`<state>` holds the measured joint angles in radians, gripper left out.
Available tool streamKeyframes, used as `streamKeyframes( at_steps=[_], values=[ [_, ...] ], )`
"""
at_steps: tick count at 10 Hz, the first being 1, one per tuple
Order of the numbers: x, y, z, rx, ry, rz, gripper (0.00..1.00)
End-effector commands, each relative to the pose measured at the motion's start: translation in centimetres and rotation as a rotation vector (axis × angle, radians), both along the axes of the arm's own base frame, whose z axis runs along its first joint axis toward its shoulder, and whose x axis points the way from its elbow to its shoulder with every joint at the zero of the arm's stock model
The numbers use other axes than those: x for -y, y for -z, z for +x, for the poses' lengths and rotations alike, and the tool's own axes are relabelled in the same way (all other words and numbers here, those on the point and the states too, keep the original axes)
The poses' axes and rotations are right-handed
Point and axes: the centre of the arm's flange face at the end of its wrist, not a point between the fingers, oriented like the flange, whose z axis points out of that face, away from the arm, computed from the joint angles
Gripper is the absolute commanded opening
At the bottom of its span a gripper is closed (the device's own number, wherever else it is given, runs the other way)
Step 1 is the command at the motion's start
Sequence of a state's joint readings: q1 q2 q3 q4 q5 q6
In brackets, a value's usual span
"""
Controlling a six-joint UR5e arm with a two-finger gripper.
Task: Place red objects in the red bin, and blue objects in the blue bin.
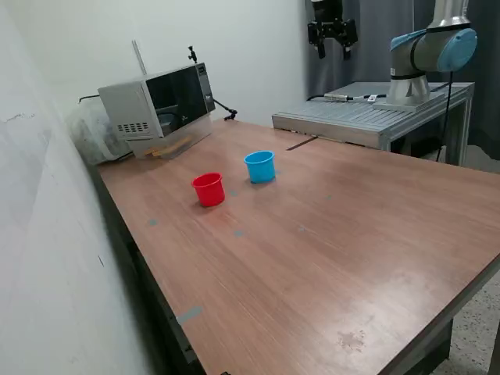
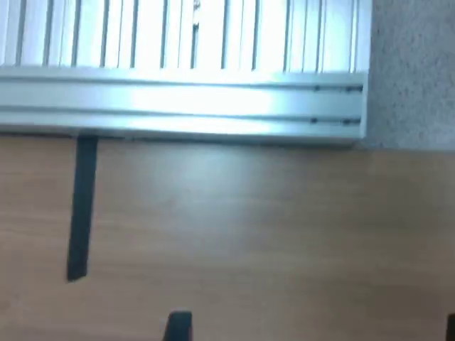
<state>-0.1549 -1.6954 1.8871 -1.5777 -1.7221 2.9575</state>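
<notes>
The wrist view shows a brown wood-grain tabletop [image 2: 270, 227] filling most of the frame. A ribbed aluminium platform [image 2: 185, 71] borders the tabletop along one long edge; its slotted side rail faces the camera, and its grooved upper surface lies beyond the rail. One corner of the platform is visible, with speckled grey floor [image 2: 412, 71] past it. A dark strip [image 2: 82, 206] lies flat on the tabletop, one end touching the platform's rail, the other extending away from it. Two dark fingertips [image 2: 178, 327] of the gripper [image 2: 313, 330] protrude at the frame edge opposite the platform, spaced well apart, with bare tabletop between them.
</notes>
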Motion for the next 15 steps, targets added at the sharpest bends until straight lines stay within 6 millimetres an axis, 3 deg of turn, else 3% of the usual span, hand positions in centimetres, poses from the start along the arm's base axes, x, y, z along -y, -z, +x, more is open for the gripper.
streamKeyframes(
  at_steps=[1,5,9,15],
  values=[
    [3.6,0.5,3.5,0.058,-0.055,-0.006,1.0],
    [4.3,1.8,5.8,0.226,-0.029,-0.014,1.0],
    [3.2,1.8,5.4,0.225,-0.007,-0.016,1.0],
    [3.2,1.8,5.5,0.227,-0.007,-0.017,1.0]
  ],
)
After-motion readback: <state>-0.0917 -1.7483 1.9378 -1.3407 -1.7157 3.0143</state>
